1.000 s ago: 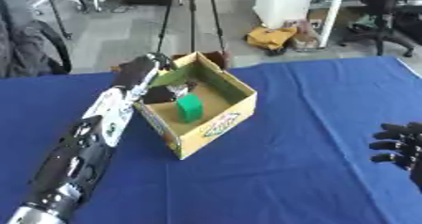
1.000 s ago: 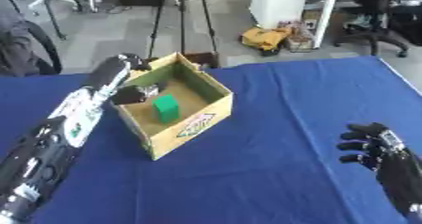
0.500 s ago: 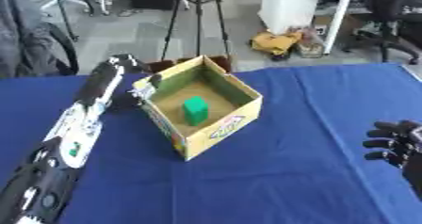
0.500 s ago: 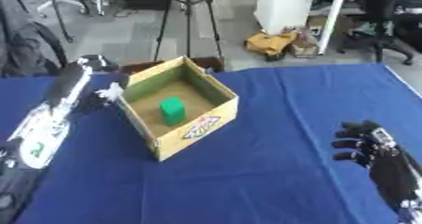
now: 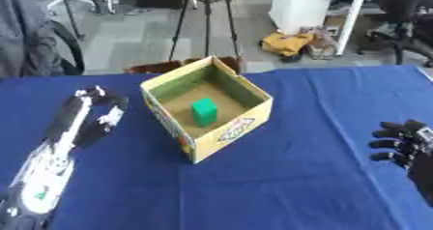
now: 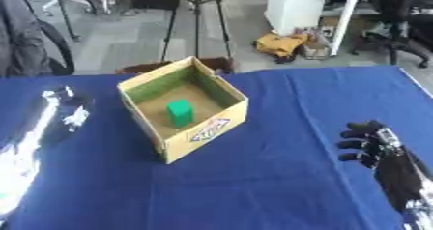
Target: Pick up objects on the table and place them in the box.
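bright, even light, soft blur throughout, a faint shadow beside the box [image 5: 209, 127] on the table [image 5: 296, 185].

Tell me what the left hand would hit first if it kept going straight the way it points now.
Probably nothing close: the left hand points up the blue tablecloth toward the far edge, passing left of the yellow cardboard box. Depth is unclear.

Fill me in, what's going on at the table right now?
A green block stands inside the open cardboard box on the blue table. The left hand lies left of the box, apart from it and holding nothing. The right hand rests idle near the lower right, fingers spread, also empty. No other loose object shows on the cloth.
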`<state>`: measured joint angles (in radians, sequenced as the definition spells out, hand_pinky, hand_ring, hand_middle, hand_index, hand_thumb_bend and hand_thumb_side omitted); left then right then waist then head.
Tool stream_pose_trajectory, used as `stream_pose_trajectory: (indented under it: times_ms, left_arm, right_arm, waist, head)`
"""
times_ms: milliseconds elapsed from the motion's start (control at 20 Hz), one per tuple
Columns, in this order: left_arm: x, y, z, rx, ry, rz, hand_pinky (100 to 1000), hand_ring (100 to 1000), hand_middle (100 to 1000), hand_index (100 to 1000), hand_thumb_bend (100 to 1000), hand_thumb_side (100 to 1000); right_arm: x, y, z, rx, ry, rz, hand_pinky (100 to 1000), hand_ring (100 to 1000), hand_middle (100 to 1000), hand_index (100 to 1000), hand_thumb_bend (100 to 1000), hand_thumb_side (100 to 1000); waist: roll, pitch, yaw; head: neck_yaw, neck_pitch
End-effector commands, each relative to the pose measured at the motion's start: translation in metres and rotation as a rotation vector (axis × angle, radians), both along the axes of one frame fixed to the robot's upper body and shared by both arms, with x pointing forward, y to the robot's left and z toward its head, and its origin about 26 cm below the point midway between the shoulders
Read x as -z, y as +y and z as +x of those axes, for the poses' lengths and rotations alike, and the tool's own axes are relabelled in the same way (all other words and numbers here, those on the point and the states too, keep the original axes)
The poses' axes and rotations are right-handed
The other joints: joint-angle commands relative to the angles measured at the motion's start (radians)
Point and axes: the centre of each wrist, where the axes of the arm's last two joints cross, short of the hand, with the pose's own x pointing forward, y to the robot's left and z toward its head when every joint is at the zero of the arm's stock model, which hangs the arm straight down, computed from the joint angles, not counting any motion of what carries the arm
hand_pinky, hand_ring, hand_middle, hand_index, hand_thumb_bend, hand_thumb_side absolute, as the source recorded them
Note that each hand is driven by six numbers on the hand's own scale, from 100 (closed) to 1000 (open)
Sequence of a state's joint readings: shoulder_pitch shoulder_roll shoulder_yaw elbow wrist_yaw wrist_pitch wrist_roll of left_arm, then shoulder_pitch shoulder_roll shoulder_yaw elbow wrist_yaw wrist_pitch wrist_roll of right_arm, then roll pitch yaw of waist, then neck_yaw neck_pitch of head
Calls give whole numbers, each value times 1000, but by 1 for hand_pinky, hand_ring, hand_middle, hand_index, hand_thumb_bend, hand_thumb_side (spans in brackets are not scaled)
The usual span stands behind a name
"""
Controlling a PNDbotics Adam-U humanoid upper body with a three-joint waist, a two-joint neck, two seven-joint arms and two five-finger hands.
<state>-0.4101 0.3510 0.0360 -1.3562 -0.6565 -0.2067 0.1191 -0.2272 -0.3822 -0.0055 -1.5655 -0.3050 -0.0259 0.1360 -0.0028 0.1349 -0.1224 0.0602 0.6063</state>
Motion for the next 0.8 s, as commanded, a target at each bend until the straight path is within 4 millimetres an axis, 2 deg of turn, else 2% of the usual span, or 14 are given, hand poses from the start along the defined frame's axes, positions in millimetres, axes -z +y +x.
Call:
stream_pose_trajectory:
  times_ms: [50, 800]
  left_arm:
    - [-13, 4, -9, -10, -38, -39, 652, 611, 543, 687, 286, 1000]
    - [-12, 12, -24, -3, 31, -273, 642, 601, 532, 680, 276, 1000]
  right_arm:
    - [-9, -5, 0, 4, -21, -18, 608, 698, 679, 816, 100, 912]
    - [-9, -6, 0, 11, -24, -16, 608, 697, 679, 816, 100, 911]
  waist:
    - [-3, -16, 1]
    - [-3, -15, 5]
  head:
    - [6, 10]
    - [-5, 9]
